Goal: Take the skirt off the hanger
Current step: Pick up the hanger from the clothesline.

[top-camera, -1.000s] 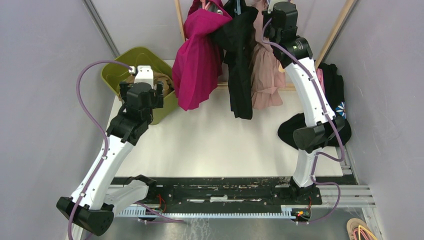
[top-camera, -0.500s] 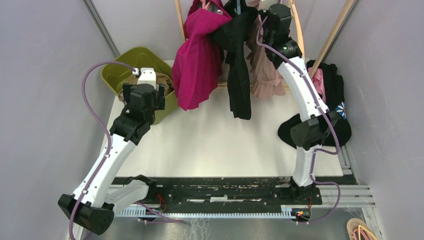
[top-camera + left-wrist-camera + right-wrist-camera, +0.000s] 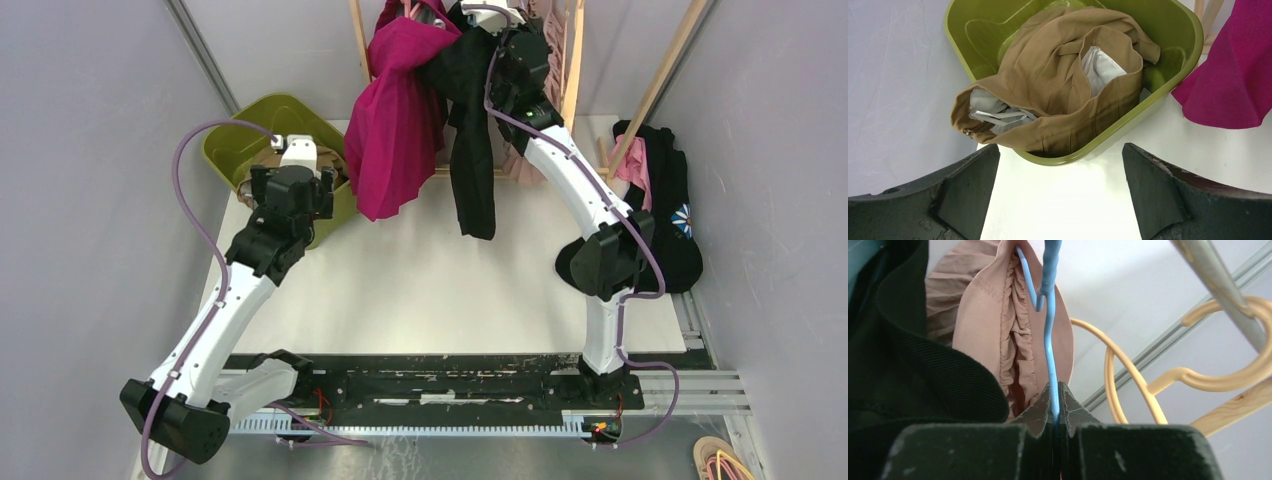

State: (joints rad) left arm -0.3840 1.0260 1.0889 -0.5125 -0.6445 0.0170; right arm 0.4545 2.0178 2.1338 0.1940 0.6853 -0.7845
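Not much done yet, I'd say; the pink skirt hasn't come off the blue hanger, its gathered waistband is bunched right up against the hanger's neck on the left side. What is sorted is the grab: the right gripper has its fingers pinched tight on the hanger's stem, just below where the skirt hangs. So the step in hand looks like moving and turning the held hanger; lifting it away or sliding the waistband off is all left to do, as far as I can tell.

Crowded up there too; a black garment presses in just left of the blue hanger, and a bare cream hanger sits just to its right.

Left gripper is well away from the blue hanger, low and off to its left, fingers spread wide with nothing between them; it hovers over the near rim of the green tub.

The tub holds a crumpled tan garment that fills most of it and flops over the near left rim, with white cloth showing in its folds; can't tell if that's lining or a separate piece. A magenta garment hangs just outside the tub, not in it.
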